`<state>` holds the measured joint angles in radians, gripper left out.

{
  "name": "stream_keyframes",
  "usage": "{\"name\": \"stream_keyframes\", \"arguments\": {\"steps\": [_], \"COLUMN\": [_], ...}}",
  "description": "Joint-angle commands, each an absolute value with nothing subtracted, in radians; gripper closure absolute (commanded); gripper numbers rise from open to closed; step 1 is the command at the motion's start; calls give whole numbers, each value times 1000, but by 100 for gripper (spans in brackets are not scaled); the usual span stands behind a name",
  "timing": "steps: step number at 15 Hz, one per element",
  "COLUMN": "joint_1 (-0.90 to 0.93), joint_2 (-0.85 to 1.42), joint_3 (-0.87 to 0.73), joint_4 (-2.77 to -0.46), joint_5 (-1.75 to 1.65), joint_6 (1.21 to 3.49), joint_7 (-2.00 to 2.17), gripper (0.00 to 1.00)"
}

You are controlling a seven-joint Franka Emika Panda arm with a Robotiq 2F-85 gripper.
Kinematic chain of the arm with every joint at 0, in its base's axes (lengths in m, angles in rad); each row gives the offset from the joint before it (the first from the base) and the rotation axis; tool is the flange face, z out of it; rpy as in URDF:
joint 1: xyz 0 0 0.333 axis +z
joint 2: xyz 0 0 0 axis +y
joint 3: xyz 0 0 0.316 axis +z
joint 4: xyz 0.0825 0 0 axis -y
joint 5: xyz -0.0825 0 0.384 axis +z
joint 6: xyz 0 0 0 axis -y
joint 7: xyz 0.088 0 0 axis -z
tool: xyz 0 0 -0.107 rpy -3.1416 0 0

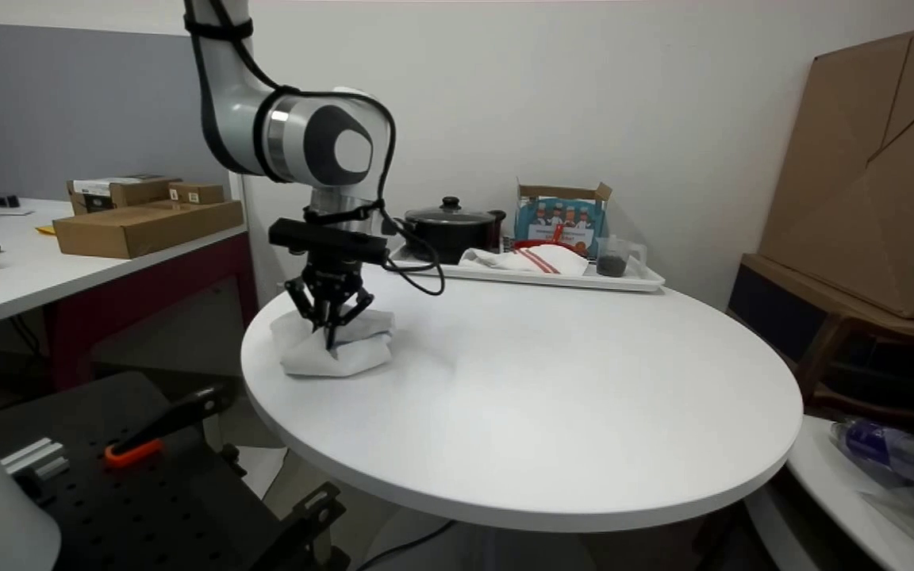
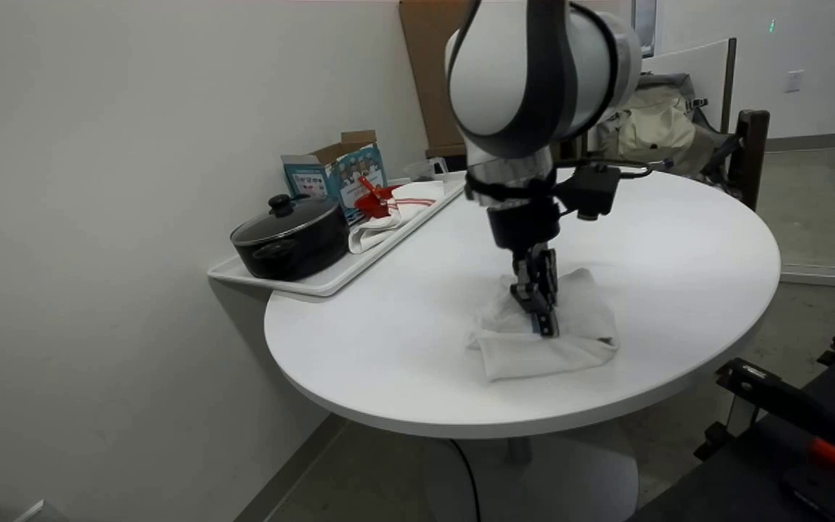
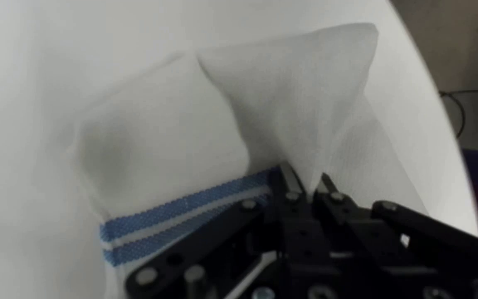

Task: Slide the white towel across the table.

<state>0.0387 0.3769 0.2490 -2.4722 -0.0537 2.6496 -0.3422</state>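
The white towel lies crumpled and folded on the round white table (image 1: 552, 404). It shows in both exterior views (image 1: 346, 361) (image 2: 541, 359), near the table edge. In the wrist view the towel (image 3: 160, 145) has blue stripes along one fold, and its cloth gathers to a narrow pinch between the fingertips. My gripper shows in both exterior views (image 1: 330, 337) (image 2: 544, 326), pointing down at the towel's middle. In the wrist view my gripper (image 3: 308, 185) is shut on the white towel. Most of the towel rests on the table. Its part under the fingers is hidden.
A white tray (image 1: 505, 274) at the table's back, by the wall, holds a black lidded pot (image 1: 453, 234), a blue box (image 1: 564, 218), a red-striped cloth (image 1: 544, 260) and a clear cup (image 1: 612, 258). A side desk (image 1: 21, 277) with cardboard boxes stands beside the table.
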Motion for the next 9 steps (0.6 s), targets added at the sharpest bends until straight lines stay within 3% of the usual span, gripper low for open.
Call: {"name": "stream_keyframes", "arguments": {"steps": [1,9], "joint_1": [-54,87], "joint_2": [376,555], "joint_3": [188,225], "joint_4": [-2412,-2129], "joint_5": [1,-40], "joint_6": [2703,2711], "joint_7": [-373,-284], "gripper": [98,98]}}
